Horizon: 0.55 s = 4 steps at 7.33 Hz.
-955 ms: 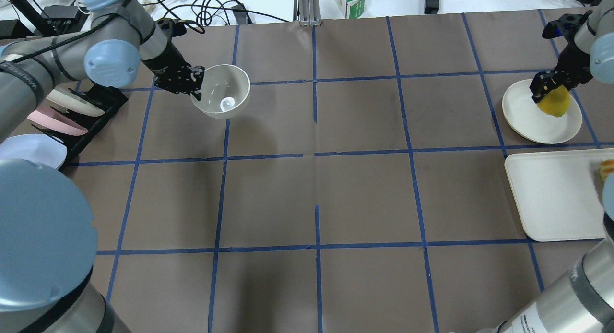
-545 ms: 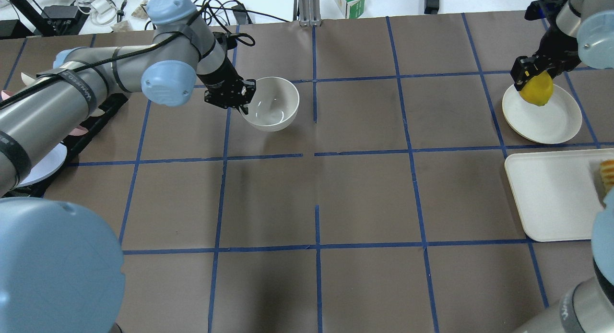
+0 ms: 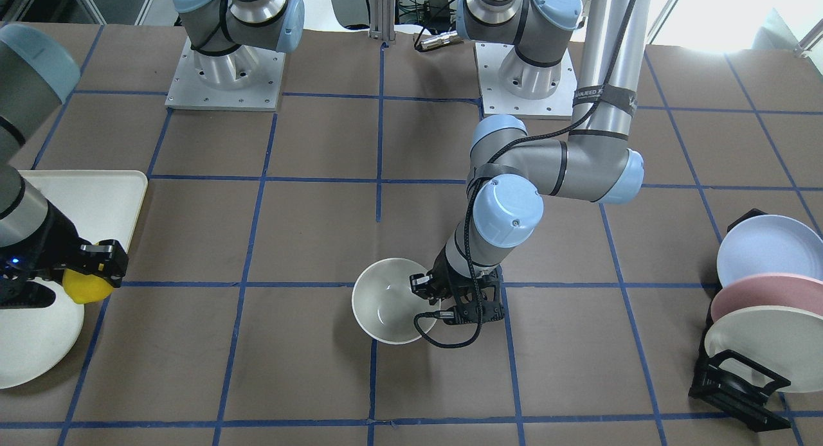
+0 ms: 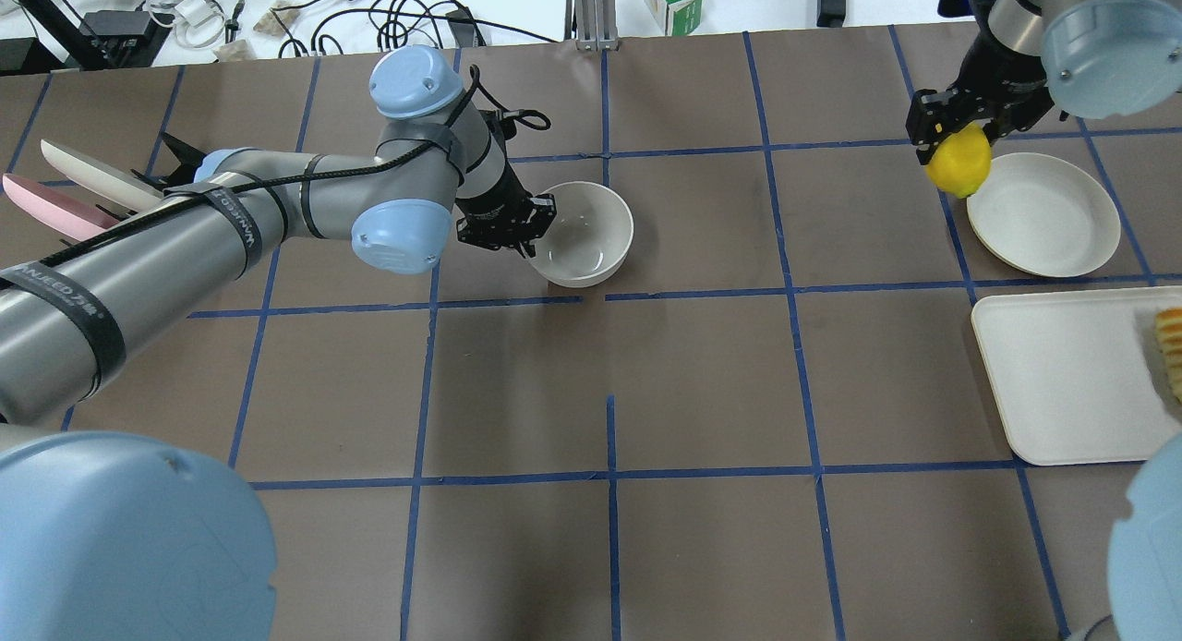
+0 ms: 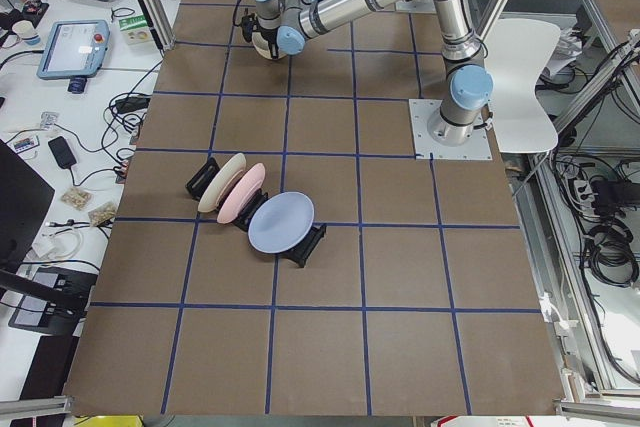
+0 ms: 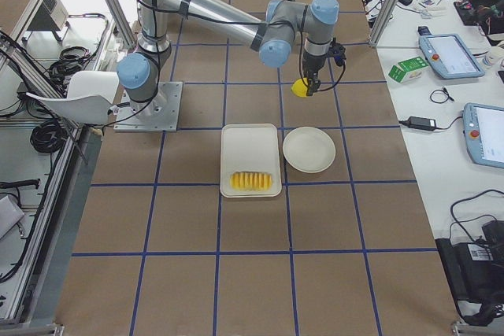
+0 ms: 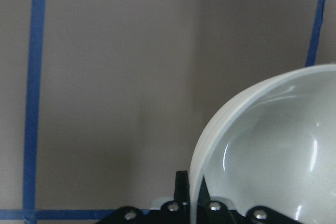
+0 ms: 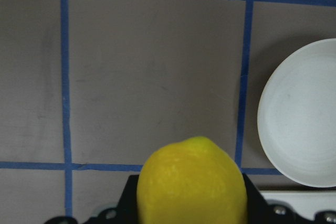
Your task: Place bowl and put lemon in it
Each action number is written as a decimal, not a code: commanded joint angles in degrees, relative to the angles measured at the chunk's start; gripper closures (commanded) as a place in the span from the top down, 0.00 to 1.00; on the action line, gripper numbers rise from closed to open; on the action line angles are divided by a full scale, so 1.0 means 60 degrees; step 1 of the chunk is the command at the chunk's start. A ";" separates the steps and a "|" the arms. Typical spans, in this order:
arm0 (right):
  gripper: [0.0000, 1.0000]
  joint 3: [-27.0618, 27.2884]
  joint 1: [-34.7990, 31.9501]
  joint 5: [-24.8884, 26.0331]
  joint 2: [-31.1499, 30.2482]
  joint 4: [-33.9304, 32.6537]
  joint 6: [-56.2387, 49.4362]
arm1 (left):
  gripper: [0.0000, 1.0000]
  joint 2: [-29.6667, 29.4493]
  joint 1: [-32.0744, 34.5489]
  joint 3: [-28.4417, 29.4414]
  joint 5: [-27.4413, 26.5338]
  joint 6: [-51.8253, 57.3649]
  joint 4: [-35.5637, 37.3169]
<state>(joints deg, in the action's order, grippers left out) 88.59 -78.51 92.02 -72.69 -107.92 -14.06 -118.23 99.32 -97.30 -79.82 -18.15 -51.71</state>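
The off-white bowl [image 4: 584, 234] hangs tilted near the table's middle, held by its rim in my left gripper [image 4: 536, 231], which is shut on it. It also shows in the front view [image 3: 386, 300] and in the left wrist view [image 7: 268, 150]. The yellow lemon [image 4: 959, 160] is held in my right gripper [image 4: 956, 135], shut on it, in the air beside the left edge of the flat white plate [image 4: 1043, 214]. The lemon also shows in the front view [image 3: 85, 286], the right wrist view [image 8: 191, 182] and the right side view [image 6: 300, 86].
A white tray [image 4: 1062, 373] with sliced ridged food [image 4: 1170, 345] lies at the right edge. A black rack with several plates [image 3: 759, 317] stands on the left side. A green box [image 4: 671, 1] and cables lie beyond the table's far edge.
My left gripper has carried the bowl further right toward the table's middle. My right gripper has lifted the lemon off the plate and moved it left past the plate's edge.
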 commanded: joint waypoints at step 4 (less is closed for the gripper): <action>0.31 -0.0029 -0.2075 -0.0305 -0.0292 0.0159 0.3177 | 1.00 0.0439 0.0134 -0.0088 -0.0289 -0.0492 -0.0039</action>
<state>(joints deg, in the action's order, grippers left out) 88.45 -89.31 91.04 -74.39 -106.95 2.70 -117.01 101.32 -98.39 -80.73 -21.54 -51.43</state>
